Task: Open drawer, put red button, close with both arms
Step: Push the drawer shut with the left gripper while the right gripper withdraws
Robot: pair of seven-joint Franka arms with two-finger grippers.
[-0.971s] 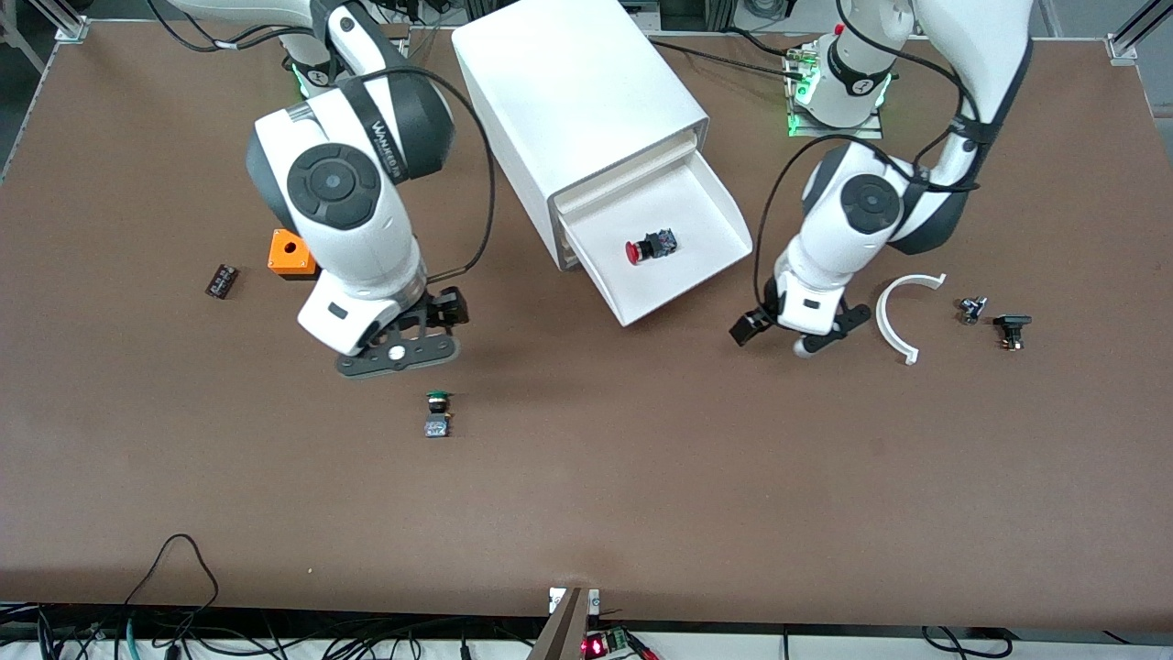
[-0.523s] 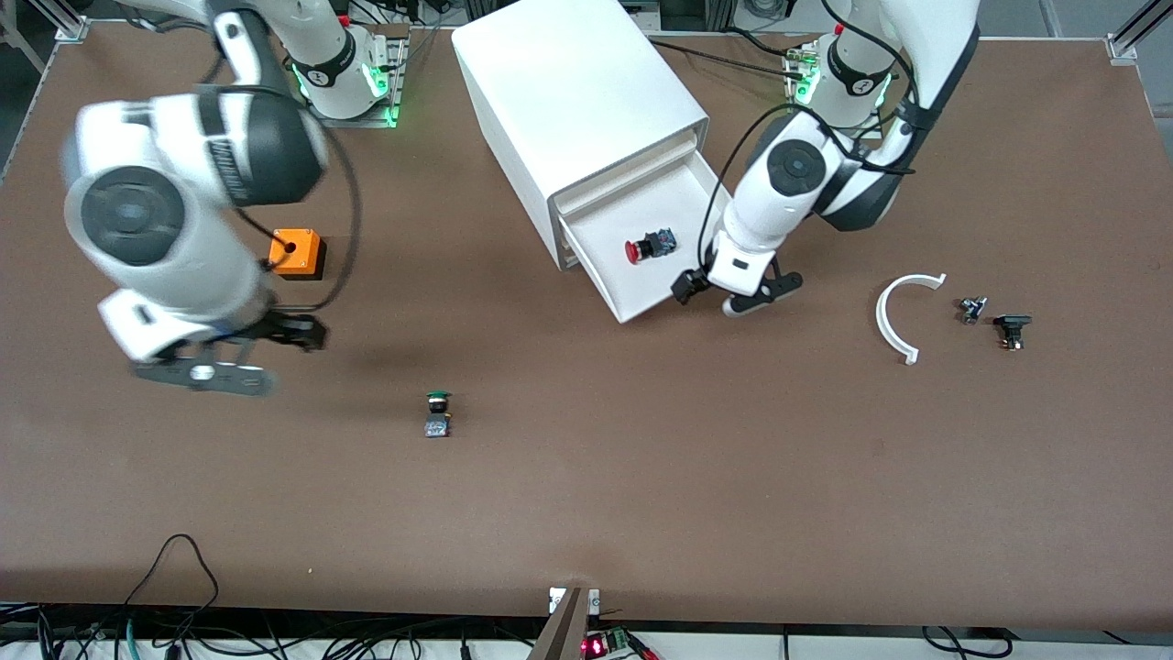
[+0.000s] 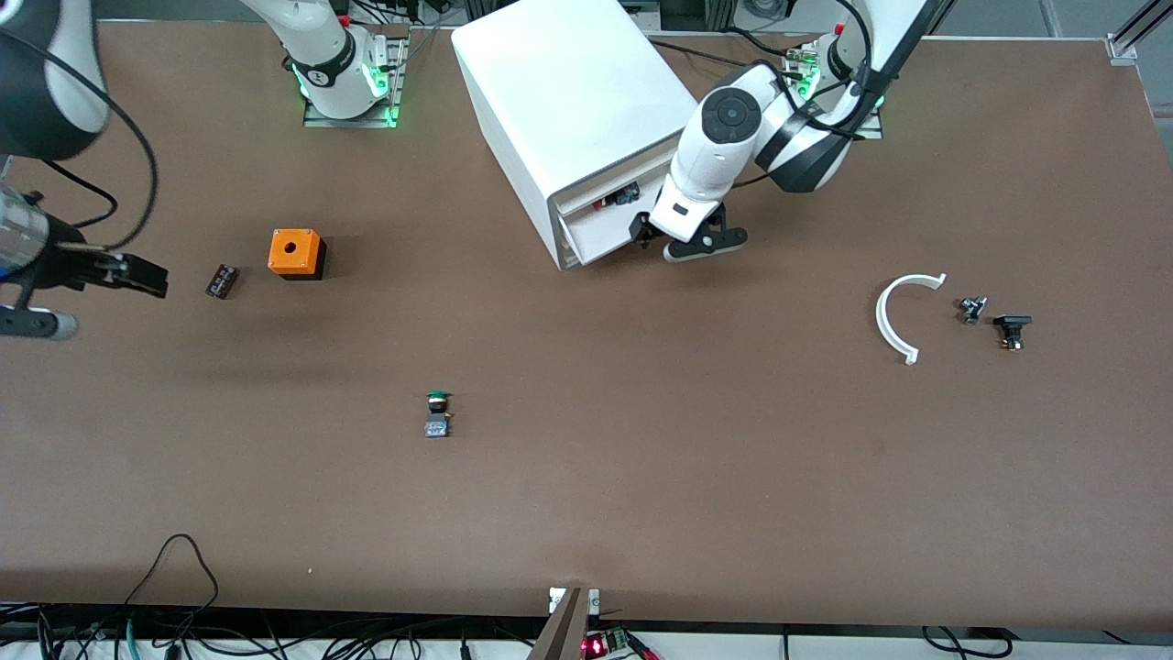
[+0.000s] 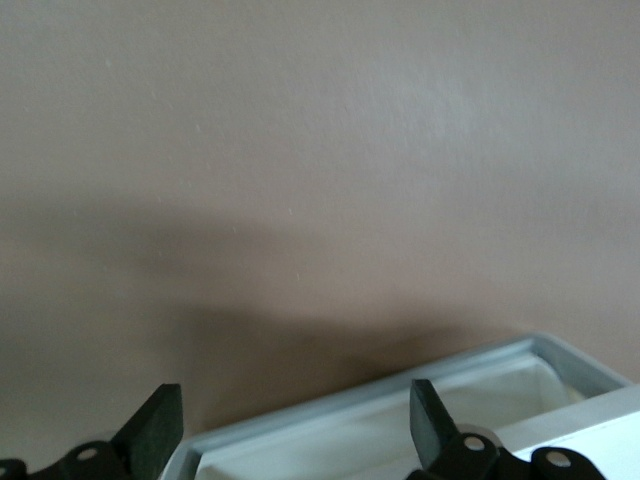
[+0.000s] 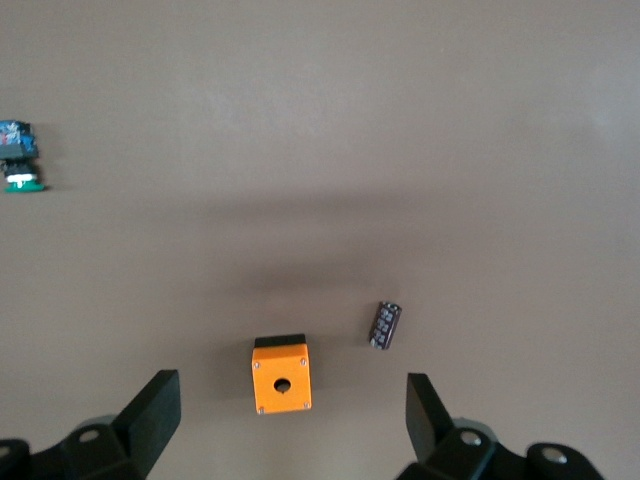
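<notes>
The drawer (image 3: 594,240) of the white cabinet (image 3: 568,101) stands out only a little. The red button (image 3: 616,198) shows partly through the gap above the drawer's front, lying inside. My left gripper (image 3: 675,241) is open and against the drawer's front rim, at the corner toward the left arm's end. The left wrist view shows the drawer's rim (image 4: 400,415) between my open fingers (image 4: 155,430), gripper (image 4: 295,440). My right gripper (image 3: 87,298) is open and empty over the table's right-arm end, and also shows in the right wrist view (image 5: 290,430).
An orange box (image 3: 295,253) (image 5: 280,375) and a small black part (image 3: 221,280) (image 5: 385,325) lie near my right gripper. A green button (image 3: 438,412) (image 5: 20,165) lies mid-table. A white curved piece (image 3: 893,316) and two small dark parts (image 3: 994,321) lie toward the left arm's end.
The drawer has gone from wide open to almost shut, with my left gripper moving in against its front. My right arm has swung away to the table's right-arm end.
</notes>
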